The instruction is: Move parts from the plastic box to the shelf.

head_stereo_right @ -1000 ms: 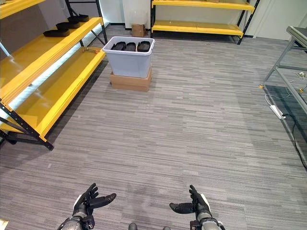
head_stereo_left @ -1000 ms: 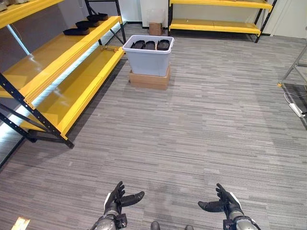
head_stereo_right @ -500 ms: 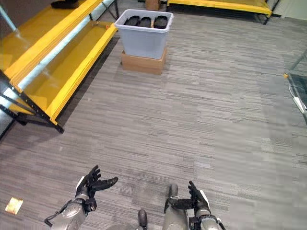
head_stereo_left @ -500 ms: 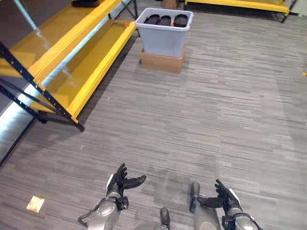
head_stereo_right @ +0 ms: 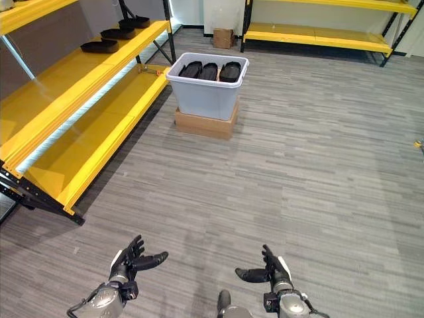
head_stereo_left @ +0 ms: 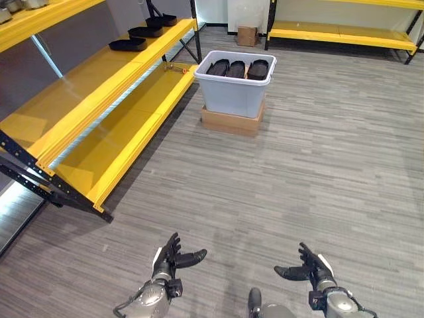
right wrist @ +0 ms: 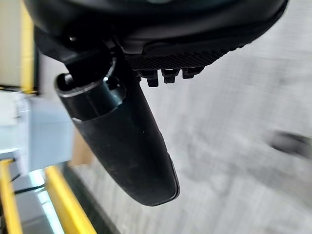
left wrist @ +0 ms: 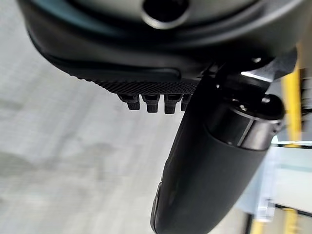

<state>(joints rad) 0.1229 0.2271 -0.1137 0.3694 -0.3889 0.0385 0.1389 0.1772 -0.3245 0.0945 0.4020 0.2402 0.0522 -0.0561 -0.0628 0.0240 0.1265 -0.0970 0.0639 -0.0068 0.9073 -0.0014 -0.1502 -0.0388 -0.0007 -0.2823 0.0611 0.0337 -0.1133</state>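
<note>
Left eye view: both hands — left hand [head_stereo_left: 167,260], right hand [head_stereo_left: 310,269] — are held spread, empty, well short of the plastic box [head_stereo_left: 236,95] of parts [head_stereo_left: 238,69].

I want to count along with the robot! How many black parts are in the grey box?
3 show at the top of the plastic box, side by side: left part, middle part, right part. More may lie hidden beneath them.

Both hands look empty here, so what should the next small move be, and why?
Probably walk forward toward the plastic box: the left hand and right hand are open and empty, well short of the black parts in it.
</note>
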